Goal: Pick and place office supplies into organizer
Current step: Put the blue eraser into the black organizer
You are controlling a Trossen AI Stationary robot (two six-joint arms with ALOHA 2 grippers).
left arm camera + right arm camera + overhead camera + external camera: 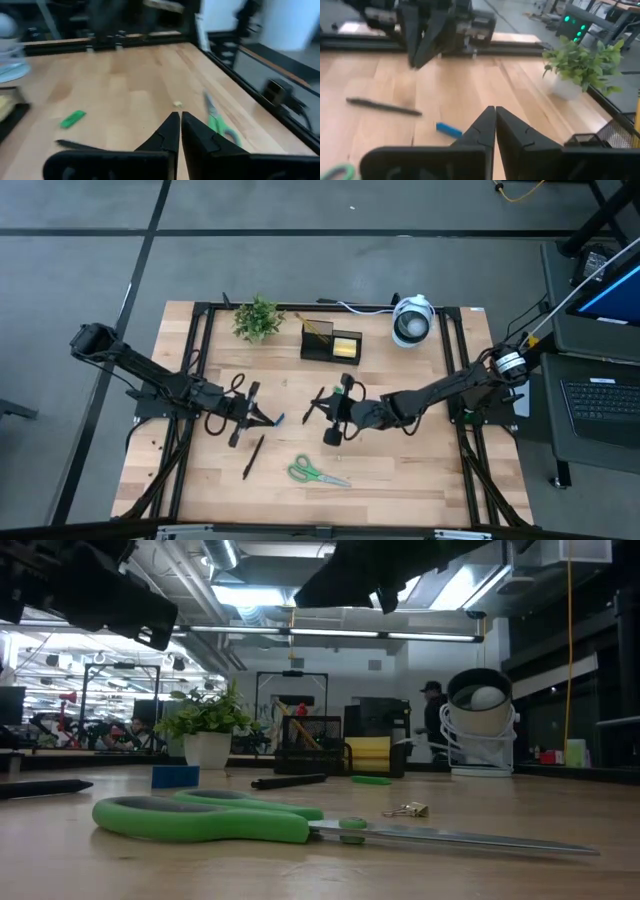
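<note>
Broadly, a wooden bench framed in black rails, carrying everything. Two dark arms reaching inward over its middle. Left claw hovering above the left-centre boards, fingers pressed together with nothing between them, as seen plainly in the left wrist view. Right claw just right of centre, likewise pressed together and pinching nothing.

Next in size, at the far edge: a round white-and-grey device with a cord, toward the right; a small green potted plant toward the left. Between them, the black organizer, a boxy mesh holder. Inside its taller left section, a wooden pencil leaning at a tilt; in the lower right section, a yellow sticky-note pad, also visible from the low view. Cannot tell whether a second pencil sits in there too.

On the open boards near the front edge, green-handled scissors, lying flat, blades pointing right, well apart from the organizer. A black pen lying diagonally to the left of the scissors, below the left claw. A second dark pen seen lying flat in the low view.

Smaller still: a blue piece just beside the left claw's tip, a green piece flat on the wood, and a tiny binder clip close to the scissors' blades.
</note>
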